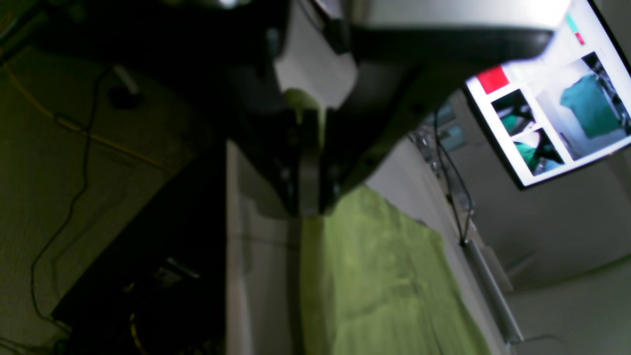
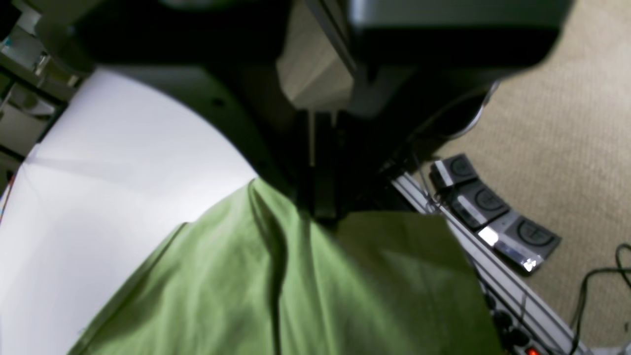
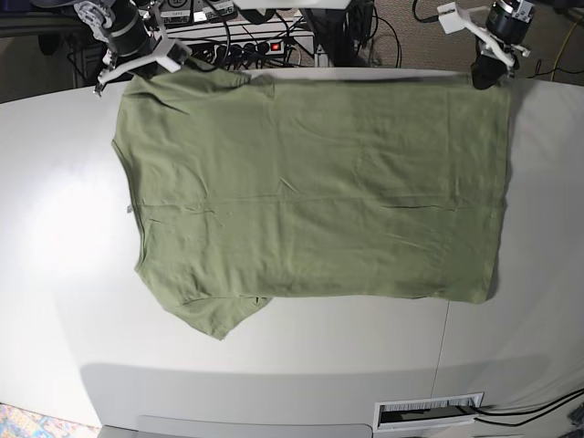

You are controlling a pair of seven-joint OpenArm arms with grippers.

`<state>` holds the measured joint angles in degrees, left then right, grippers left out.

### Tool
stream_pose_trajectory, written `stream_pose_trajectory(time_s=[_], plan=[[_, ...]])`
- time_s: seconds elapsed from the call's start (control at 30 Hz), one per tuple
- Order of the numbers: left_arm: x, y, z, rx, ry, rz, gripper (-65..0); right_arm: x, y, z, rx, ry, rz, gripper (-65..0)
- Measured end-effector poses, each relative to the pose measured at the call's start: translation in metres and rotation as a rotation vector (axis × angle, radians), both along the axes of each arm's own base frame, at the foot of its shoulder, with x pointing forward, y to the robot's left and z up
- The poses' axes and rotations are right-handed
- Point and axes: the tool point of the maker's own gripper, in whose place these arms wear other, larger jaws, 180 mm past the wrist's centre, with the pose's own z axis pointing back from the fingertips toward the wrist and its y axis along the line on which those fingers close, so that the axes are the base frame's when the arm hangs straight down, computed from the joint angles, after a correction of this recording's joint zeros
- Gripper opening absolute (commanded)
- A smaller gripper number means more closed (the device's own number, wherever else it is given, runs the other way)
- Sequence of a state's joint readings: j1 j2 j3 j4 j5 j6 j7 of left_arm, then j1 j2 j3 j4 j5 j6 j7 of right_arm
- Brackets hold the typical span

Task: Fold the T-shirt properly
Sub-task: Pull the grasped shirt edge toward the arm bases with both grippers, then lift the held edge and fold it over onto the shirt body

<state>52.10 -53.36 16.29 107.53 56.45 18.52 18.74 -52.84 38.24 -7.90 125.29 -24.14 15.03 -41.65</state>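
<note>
One T-shirt (image 3: 319, 192), one table (image 3: 55, 274), three foot pedals (image 2: 493, 207).

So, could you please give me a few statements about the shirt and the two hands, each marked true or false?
1. The T-shirt lies spread on the white table. True.
2. The left hand is open above the cloth. False: it is shut on the shirt's edge.
3. The right hand grips the shirt. True.
4. The shirt is folded in half. False: no fold has been made.

Robot lab — monitor (image 1: 557, 108) showing camera feeds, foot pedals (image 2: 493, 212) on carpet, power strip (image 3: 260, 46).
</note>
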Motion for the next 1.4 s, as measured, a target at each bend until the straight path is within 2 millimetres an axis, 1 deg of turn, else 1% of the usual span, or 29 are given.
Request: stream_pose_trajectory(time_s=[0.07, 0.17, 0.27, 0.33, 0.43, 0.57, 0.7, 0.77, 0.83, 0.9, 0.97, 1.07, 1.2, 1.3, 1.4], plan=[[-0.003, 0.002, 0.001, 0.02, -0.005, -0.015, -65.0, -0.002, 0.003, 0.004, 0.0, -0.003, 0.01, -65.0], [-0.005, 0.0, 0.004, 0.03, -0.022, -0.039, -65.0, 0.003, 0.008, 0.013, 0.003, -0.03, 0.025, -65.0], [0.001, -0.003, 0.012, 0.023, -0.077, -0.054, -65.0, 0.007, 0.012, 0.018, 0.014, -0.052, 0.027, -65.0], [0.006, -0.004, 0.015, 0.027, -0.098, -0.064, -65.0, 0.015, 0.012, 0.021, 0.015, -0.076, 0.023, -65.0], [0.025, -0.004, 0.021, 0.024, -0.146, -0.057, -65.0, 0.033, 0.011, 0.029, 0.022, -0.152, 0.002, -65.0], [0.048, -0.004, 0.027, -0.03, -0.179, -0.016, -65.0, 0.045, 0.012, 0.035, 0.029, -0.19, 0.002, -65.0], [0.073, -0.006, 0.037, -0.086, -0.227, 0.006, -65.0, 0.064, 0.015, 0.044, 0.043, -0.254, -0.001, -65.0], [0.083, -0.005, 0.041, -0.106, -0.248, 0.024, -65.0, 0.07, 0.017, 0.046, 0.056, -0.279, -0.018, -65.0], [0.091, -0.005, 0.044, -0.133, -0.257, 0.042, -65.0, 0.073, 0.019, 0.047, 0.069, -0.29, -0.029, -65.0], [0.1, -0.004, 0.047, -0.163, -0.268, 0.07, -65.0, 0.076, 0.018, 0.043, 0.075, -0.291, -0.04, -65.0], [0.107, -0.002, 0.051, -0.183, -0.277, 0.09, -65.0, 0.081, 0.014, 0.039, 0.066, -0.297, -0.053, -65.0], [0.113, -0.005, 0.052, -0.22, -0.28, 0.085, -65.0, 0.088, 0.004, 0.031, 0.043, -0.297, -0.069, -65.0], [0.127, 0.0, 0.056, -0.245, -0.299, 0.112, -65.0, 0.099, -0.005, 0.03, 0.034, -0.326, -0.095, -65.0], [0.135, 0.006, 0.055, -0.259, -0.306, 0.129, -65.0, 0.108, -0.003, 0.033, 0.05, -0.358, -0.117, -65.0], [0.142, 0.01, 0.049, -0.29, -0.303, 0.162, -65.0, 0.118, 0.0, 0.034, 0.071, -0.384, -0.141, -65.0]])
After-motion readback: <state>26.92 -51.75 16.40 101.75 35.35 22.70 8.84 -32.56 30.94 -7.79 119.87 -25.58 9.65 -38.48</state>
